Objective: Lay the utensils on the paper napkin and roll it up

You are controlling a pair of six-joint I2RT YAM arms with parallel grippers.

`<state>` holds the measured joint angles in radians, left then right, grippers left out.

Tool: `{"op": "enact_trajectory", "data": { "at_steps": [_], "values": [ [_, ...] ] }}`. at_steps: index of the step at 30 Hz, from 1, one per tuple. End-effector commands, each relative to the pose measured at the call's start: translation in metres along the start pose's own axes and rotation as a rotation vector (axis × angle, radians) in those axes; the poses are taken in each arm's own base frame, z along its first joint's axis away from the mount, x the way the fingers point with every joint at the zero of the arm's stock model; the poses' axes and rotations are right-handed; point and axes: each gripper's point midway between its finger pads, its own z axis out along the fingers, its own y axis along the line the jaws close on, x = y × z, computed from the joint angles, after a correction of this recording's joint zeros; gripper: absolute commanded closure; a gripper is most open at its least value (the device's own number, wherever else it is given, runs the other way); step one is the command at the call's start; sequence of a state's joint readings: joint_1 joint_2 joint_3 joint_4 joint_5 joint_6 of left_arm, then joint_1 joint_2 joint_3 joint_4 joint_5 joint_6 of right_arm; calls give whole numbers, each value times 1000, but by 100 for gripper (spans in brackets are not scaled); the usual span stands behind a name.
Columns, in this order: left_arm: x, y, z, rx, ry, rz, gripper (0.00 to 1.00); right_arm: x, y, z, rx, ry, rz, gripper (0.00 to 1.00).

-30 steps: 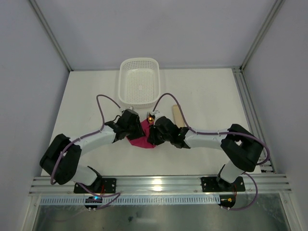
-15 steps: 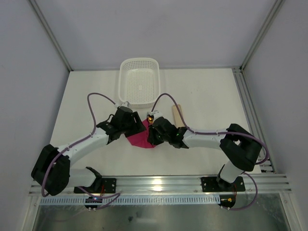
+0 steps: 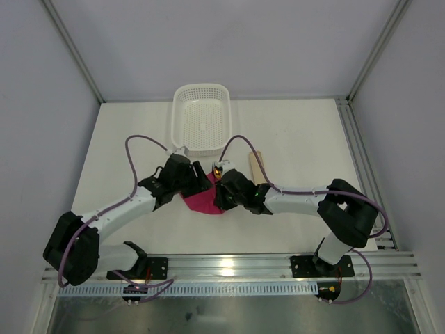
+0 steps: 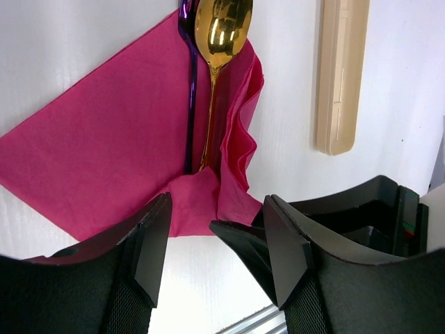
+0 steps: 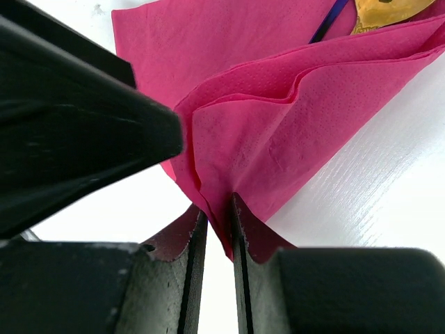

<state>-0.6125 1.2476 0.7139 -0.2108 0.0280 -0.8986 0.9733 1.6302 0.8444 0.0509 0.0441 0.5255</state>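
Perforated plastic basket (image 3: 201,88), rectangular. Dimpled pink paper napkin (image 4: 104,153) folds over shiny gold spoon (image 4: 221,28), slim dark utensil (image 4: 190,90). Fold pinched in right gripper (image 5: 217,209); left gripper (image 4: 217,202) parted, unladen.

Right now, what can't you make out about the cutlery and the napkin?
Top view: left gripper and right gripper cover most of the paper napkin; cutlery too small.
Left wrist: dark utensil cut off by the top edge; gold spoon handle end under a napkin fold.
Right wrist: both mostly cut off by top edge.
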Motion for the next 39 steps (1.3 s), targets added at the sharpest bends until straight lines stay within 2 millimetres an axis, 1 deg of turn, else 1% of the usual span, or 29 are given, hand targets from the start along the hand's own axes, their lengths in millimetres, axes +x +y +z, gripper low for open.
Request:
{"op": "enact_trajectory", "data": {
  "at_steps": [1, 7, 11, 13, 14, 15, 16, 17, 20, 21, 24, 25, 28, 29, 31, 32, 34, 36, 38, 39],
  "values": [
    [-1, -7, 12, 43, 6, 1, 41, -20, 11, -2, -12, -54, 2, 79],
    [0, -13, 24, 63, 23, 1, 42, -22, 12, -4, -11, -59, 0, 79],
    [5, -10, 31, 51, 50, 4, 47, -23, 12, -4, -11, -62, 4, 79],
    [6, -6, 33, 38, 51, 10, 53, -22, 12, -4, -14, -58, 6, 78],
    [7, -3, 34, 27, 57, 14, 61, -22, 12, -5, -16, -57, 4, 77],
    [7, -3, 35, 24, 58, 22, 64, -22, 13, -5, -21, -54, 2, 77],
    [8, 0, 36, 14, 58, 28, 67, -22, 13, -6, -20, -53, -1, 75],
    [7, 1, 36, 9, 58, 31, 73, -22, 13, -8, -17, -49, -7, 73],
    [7, 4, 37, 0, 64, 41, 80, -18, 13, -14, -32, -47, -23, 68],
    [8, 6, 39, -3, 70, 42, 81, -13, 10, -15, -28, -39, -26, 66],
    [9, 11, 41, -16, 79, 45, 83, -8, 11, -17, -17, -41, -57, 62],
    [10, 12, 42, -16, 82, 45, 83, -3, 12, -15, -7, -38, -79, 62],
    [9, 14, 44, -16, 86, 41, 83, -2, 14, -12, 23, -43, -109, 62],
    [9, 14, 45, -13, 88, 42, 84, -2, 12, -11, 50, -48, -119, 62],
    [10, 16, 46, -20, 94, 42, 84, 0, 17, -8, 61, -52, -150, 63],
    [10, 16, 46, -20, 95, 44, 84, 3, 6, -9, 124, -46, -166, 63],
    [9, 18, 47, -23, 97, 44, 85, 5, 6, -10, 165, -55, -194, 64],
    [9, 19, 47, -23, 96, 45, 85, 6, -2, -13, 221, -72, -213, 63],
    [8, 21, 47, -28, 95, 46, 85, 6, -2, -15, 232, -80, -233, 64],
    [8, 21, 47, -28, 94, 50, 85, 4, -6, -16, 253, -87, -242, 65]
  ]
}}
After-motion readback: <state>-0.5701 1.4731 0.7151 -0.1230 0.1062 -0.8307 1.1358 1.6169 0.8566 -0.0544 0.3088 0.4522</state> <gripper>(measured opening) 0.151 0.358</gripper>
